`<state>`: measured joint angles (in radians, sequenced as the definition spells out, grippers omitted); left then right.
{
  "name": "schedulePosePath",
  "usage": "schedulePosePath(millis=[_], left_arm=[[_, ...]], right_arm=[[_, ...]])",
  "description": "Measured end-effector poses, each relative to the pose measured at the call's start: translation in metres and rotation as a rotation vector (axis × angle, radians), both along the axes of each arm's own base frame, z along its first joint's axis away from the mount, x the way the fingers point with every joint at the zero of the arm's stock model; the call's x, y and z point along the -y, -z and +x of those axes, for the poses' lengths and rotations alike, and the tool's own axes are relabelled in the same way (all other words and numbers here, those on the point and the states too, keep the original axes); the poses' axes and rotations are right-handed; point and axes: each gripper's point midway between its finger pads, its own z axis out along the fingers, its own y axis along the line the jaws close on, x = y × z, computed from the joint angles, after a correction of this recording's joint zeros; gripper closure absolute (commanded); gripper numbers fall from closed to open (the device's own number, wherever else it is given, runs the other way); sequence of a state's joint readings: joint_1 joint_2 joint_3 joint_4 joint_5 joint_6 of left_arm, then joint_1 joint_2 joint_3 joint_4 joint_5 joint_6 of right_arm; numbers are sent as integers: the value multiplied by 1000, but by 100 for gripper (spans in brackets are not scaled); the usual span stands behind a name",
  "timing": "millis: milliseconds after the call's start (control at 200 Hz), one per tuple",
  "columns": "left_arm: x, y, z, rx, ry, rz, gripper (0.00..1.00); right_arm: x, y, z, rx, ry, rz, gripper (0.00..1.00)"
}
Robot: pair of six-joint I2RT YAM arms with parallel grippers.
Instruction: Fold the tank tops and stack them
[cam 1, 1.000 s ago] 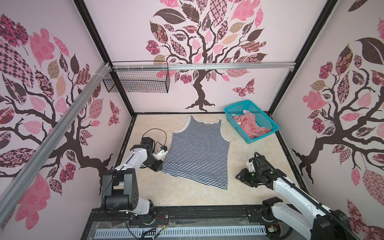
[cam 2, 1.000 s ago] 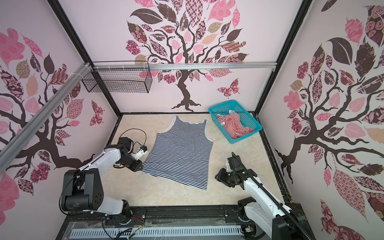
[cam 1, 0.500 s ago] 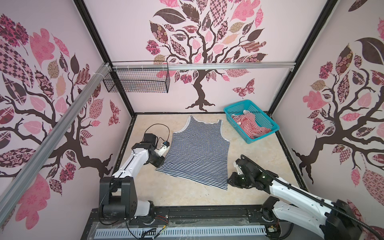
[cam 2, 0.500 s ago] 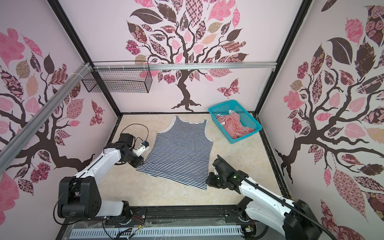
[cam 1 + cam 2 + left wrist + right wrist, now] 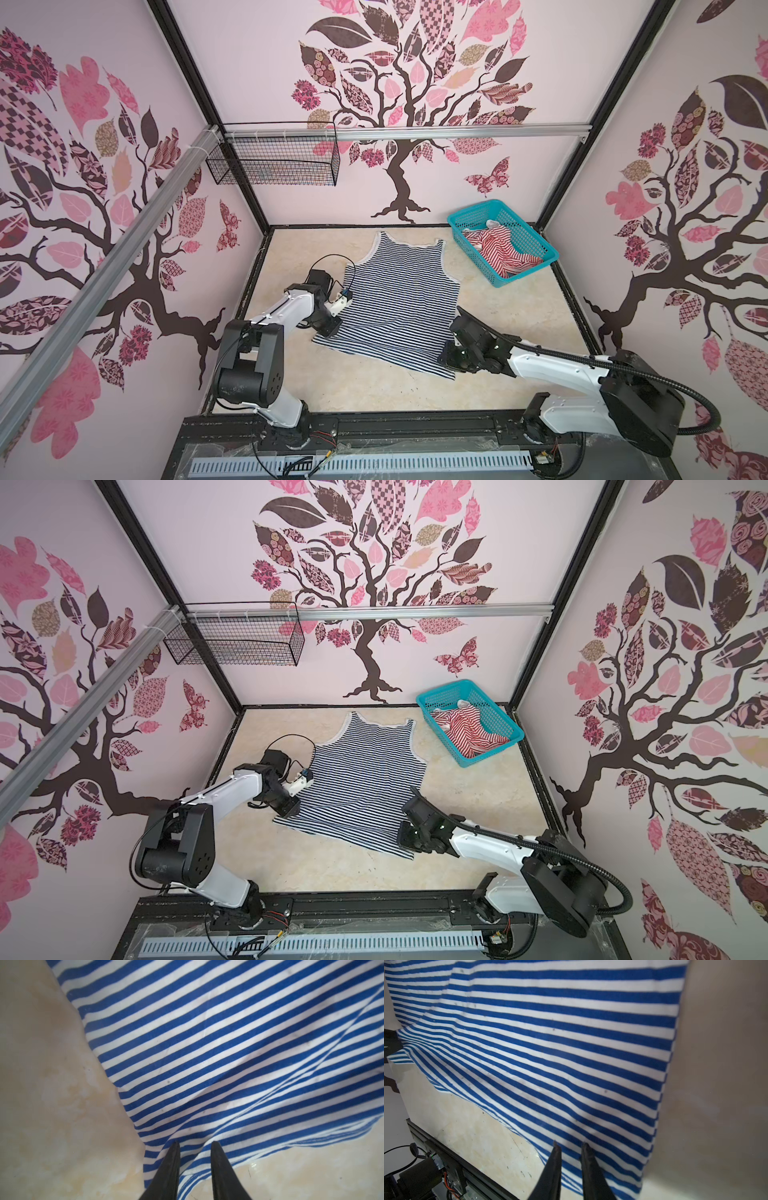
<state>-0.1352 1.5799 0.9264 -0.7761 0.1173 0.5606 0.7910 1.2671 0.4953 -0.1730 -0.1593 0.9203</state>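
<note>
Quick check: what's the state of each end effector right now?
left end effector: closed on the navy-and-white tank top, at a hem corner.
right end effector: jaws astride the same top's hem; grip cannot be told.

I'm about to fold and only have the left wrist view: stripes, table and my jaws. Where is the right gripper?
Observer: The right gripper is at the other hem corner of the navy-and-white tank top, with its jaws over the cloth.
Operator: Which way does the neck point?
Observer: Away from both arms, toward the back wall. The straps lie flat.
Operator: And the second top?
Observer: The red-and-white tank top lies crumpled in the teal basket, at the far right corner.
</note>
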Motion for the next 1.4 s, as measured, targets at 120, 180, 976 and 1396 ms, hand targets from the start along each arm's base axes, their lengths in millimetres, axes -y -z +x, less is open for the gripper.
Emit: schedulePosePath(millis=[120, 180, 976, 1396], left_arm=[[0, 0, -8, -17, 19, -4, 70], [1, 0, -17, -41, 32, -9, 70], [31, -65, 30, 65, 8, -151, 69], [96, -38, 187, 138, -12, -157, 70]], right_arm=[[14, 6, -5, -3, 22, -45, 69], [22, 6, -7, 0, 32, -73, 68], [19, -39, 11, 107, 49, -58, 53], [-8, -11, -4, 19, 6, 4, 53]])
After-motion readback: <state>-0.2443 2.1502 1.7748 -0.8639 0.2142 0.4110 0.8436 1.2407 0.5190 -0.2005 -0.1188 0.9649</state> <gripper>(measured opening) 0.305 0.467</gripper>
